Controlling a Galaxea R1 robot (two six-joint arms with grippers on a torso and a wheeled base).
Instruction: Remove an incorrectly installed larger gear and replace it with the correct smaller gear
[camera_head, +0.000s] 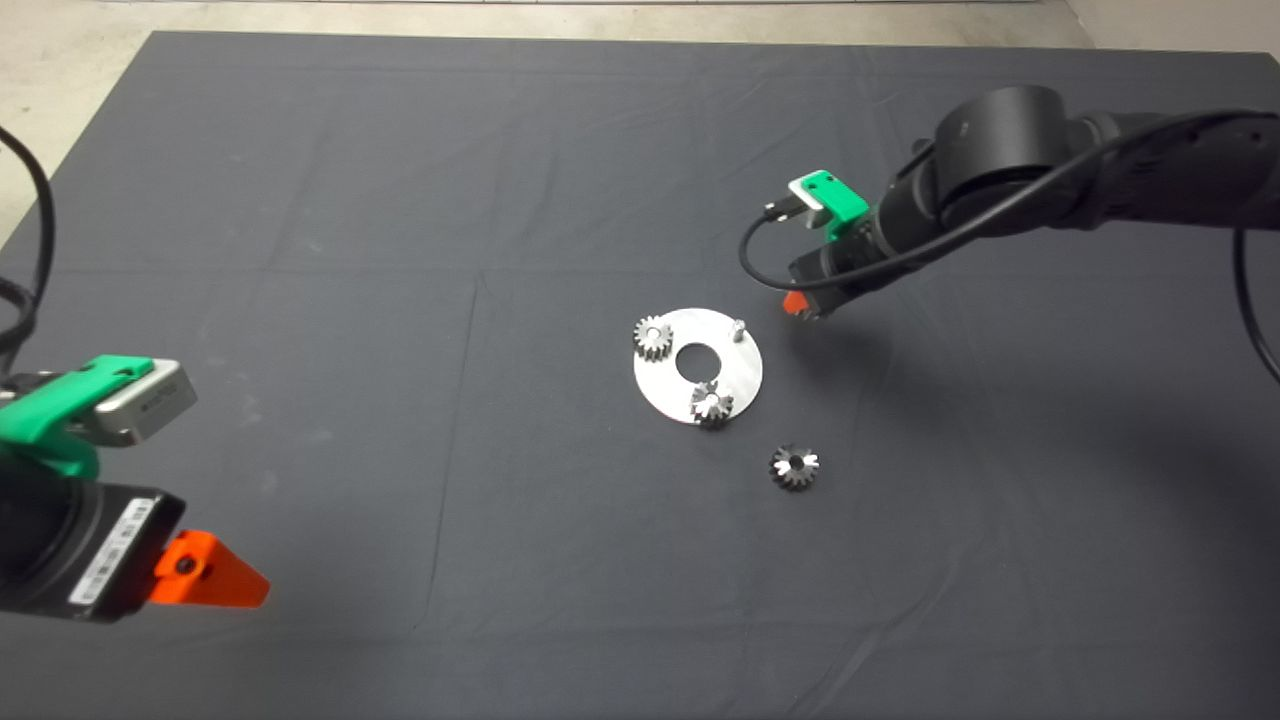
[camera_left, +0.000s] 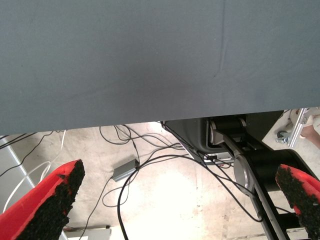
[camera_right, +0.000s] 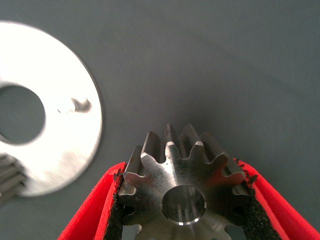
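Observation:
My right gripper (camera_head: 800, 302) hovers just right of the round silver plate (camera_head: 745, 380), beside its bare pin (camera_head: 737, 328). In the right wrist view the gripper (camera_right: 181, 167) is shut on a dark steel gear (camera_right: 182, 192), held above the mat next to the plate (camera_right: 65, 150) and the pin (camera_right: 80, 104). Another dark gear (camera_head: 794, 466) lies flat on the mat, below and right of the plate. I cannot tell which of the two is the larger gear. Two paler gears (camera_head: 652, 338) (camera_head: 711, 403) sit on the plate. My left gripper (camera_head: 212, 582) is open and parked at the lower left.
The plate has a round centre hole (camera_head: 692, 363). The left wrist view shows the mat's edge (camera_left: 150, 117), with floor cables (camera_left: 125, 170) and the robot's base beyond it. A black cable (camera_head: 760, 240) loops off the right wrist.

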